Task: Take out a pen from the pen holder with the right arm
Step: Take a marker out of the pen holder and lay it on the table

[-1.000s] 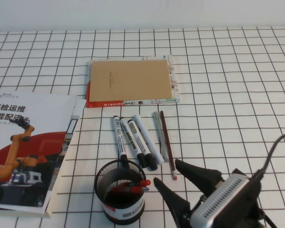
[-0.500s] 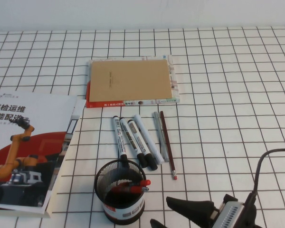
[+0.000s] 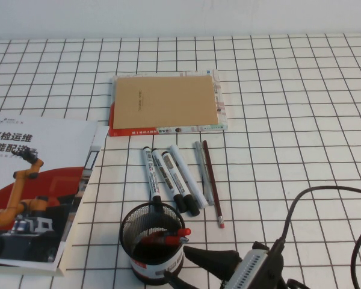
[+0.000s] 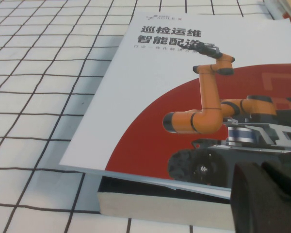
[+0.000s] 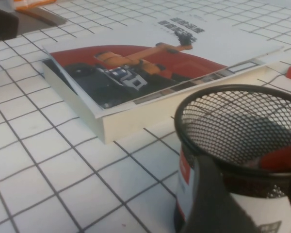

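Observation:
A black mesh pen holder point(image 3: 145, 232) with a white and red label stands near the table's front edge. A red pen point(image 3: 170, 235) lies slanted inside it, tip at the rim. My right gripper point(image 3: 178, 264) is low at the front edge, pointing left at the holder's lower right side, open. In the right wrist view the holder point(image 5: 233, 121) stands between the two fingers point(image 5: 211, 204), and the red pen point(image 5: 280, 155) shows over the near rim. The left gripper point(image 4: 267, 200) is a dark shape over the corner of a thick manual.
Several markers point(image 3: 168, 176) and a brown pencil point(image 3: 212, 180) lie in a row just behind the holder. A brown-covered notebook point(image 3: 165, 102) lies farther back. A thick manual point(image 3: 33, 180) with an orange robot arm on its cover fills the left side, close to the holder.
My right gripper has dropped toward the table's front edge and shifted left, coming up against the pen holder's right side. Its jaws have narrowed a little. The pens have not moved.

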Robot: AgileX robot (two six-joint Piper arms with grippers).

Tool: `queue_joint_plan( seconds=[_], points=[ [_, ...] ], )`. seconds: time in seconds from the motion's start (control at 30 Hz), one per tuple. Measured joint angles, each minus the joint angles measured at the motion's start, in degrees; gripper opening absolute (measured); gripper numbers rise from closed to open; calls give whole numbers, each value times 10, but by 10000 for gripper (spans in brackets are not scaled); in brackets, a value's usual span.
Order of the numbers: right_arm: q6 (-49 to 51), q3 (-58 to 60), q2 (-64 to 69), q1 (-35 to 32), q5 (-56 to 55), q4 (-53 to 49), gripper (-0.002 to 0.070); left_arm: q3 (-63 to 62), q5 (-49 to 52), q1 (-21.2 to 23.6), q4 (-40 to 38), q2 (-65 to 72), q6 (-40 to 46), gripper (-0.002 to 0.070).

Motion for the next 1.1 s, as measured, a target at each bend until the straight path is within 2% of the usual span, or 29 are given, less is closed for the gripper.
queue_joint_plan(
  seconds=[0.43,1.1],
  points=[
    [0,-1,8,0,-3,62,311,0,0,0,0,0,0,-3],
    [0,-35,28,0,10,54,309,0,0,0,0,0,0,-3]
  ],
)
